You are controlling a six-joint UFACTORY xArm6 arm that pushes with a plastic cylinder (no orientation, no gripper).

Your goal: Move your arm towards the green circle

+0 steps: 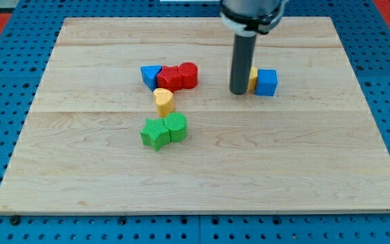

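Ribbed green circle [177,127] touching green star [155,133]

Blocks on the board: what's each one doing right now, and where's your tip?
green circle: touching green star.
green star: beside circle, view's left.
yellow heart: against the red star, above the greens.
red blocks: pressed together.
blue triangle: against the reds.
blue cube: view's right.
yellow block: mostly hidden.
my tip: beside yellow block, far from circle.
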